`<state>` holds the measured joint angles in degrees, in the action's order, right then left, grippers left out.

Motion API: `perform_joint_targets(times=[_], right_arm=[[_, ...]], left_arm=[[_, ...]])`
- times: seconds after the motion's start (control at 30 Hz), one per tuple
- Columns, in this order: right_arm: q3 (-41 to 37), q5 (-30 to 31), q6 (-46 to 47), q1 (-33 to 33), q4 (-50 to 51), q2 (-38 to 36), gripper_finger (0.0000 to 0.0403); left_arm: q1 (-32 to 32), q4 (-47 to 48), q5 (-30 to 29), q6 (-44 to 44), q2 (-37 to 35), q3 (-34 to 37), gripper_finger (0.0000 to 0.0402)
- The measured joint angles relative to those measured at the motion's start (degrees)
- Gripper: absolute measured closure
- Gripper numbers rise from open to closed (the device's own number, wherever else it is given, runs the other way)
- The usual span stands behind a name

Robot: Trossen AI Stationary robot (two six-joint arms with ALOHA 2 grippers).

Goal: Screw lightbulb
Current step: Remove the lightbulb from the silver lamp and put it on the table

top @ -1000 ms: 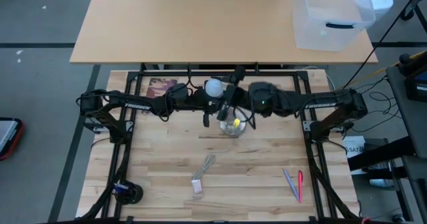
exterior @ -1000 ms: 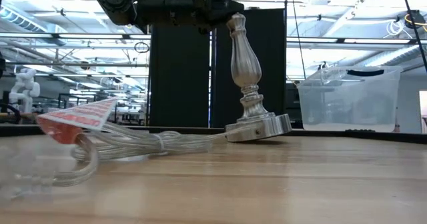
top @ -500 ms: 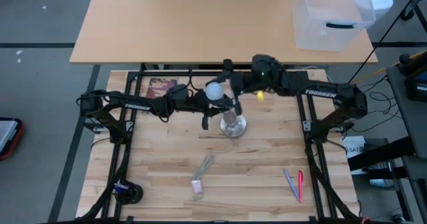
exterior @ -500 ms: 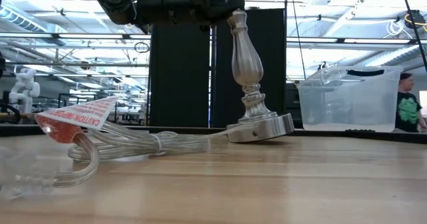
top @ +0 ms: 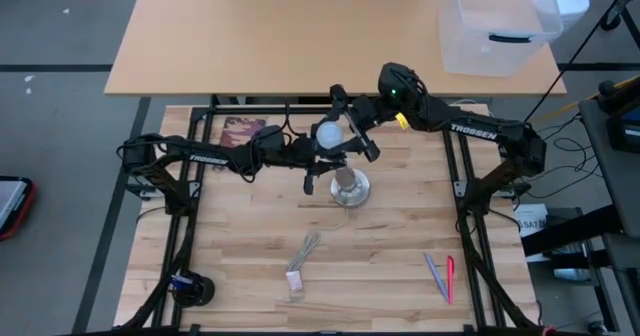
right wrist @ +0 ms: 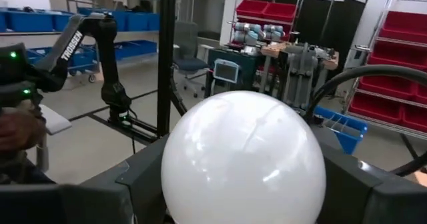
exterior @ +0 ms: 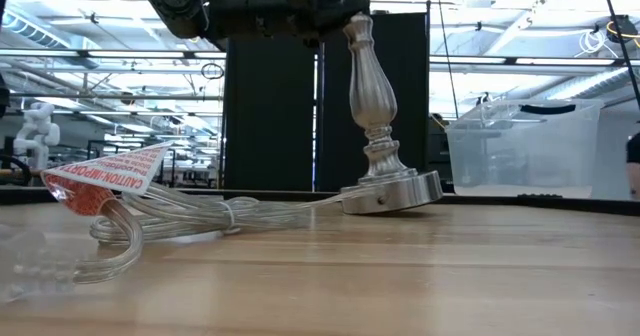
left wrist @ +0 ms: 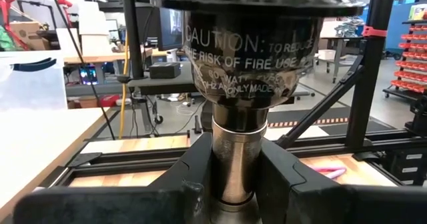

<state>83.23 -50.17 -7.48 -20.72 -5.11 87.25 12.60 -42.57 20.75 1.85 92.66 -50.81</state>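
The lightbulb [top: 326, 134], a white frosted globe, sits on top of the silver stand [exterior: 368, 106] at the middle of the table. It fills the right wrist view [right wrist: 243, 157]. My right gripper [top: 345, 126] reaches in from the far right and is part open around the globe. My left gripper [top: 318, 166] comes from the table's left and is shut on the stand's neck, just under the black socket [left wrist: 247, 51]. The stand leans a little on its round base [top: 350, 189]. The bulb's screw base is hidden. My left gripper pinches the stand's silver neck [left wrist: 238, 157] between its two fingers [left wrist: 197, 174], right below the socket. It comes level from the table's left, across the post. The stand's base [exterior: 390, 191] rests on the table. My right gripper has the bulb's globe between its two fingers, one on each side [right wrist: 175, 177]. It comes in level, slanting from the table's far right. The globe stands upright atop the socket.
The stand's clear cord [exterior: 190, 216] with a caution tag [exterior: 100, 176] trails to the near side [top: 305, 254]. Pens [top: 441, 276] lie near right, a black object [top: 190, 289] near left. A clear bin [top: 500, 21] stands on the far table.
My right gripper has swung around the bulb from the table's right side to the far right, turning about it while the fingers stayed on either side of the globe. The cord's tagged end has shifted a little on the table.
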Motion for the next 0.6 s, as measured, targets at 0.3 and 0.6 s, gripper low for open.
perform_joint_targets(times=[0.3, 0.6], right_arm=[[-0.1, -5.8, 1.5, -0.1, -4.5, 1.1, 0.0128], [-0.2, -6.2, 3.5, 0.2, -8.0, 1.1, 0.0129]], left_arm=[[-0.1, 0.3, 0.4, 0.1, 0.0, 0.0, 0.0326], [-0.1, 2.4, 0.5, -0.7, -0.1, 0.1, 0.0326]])
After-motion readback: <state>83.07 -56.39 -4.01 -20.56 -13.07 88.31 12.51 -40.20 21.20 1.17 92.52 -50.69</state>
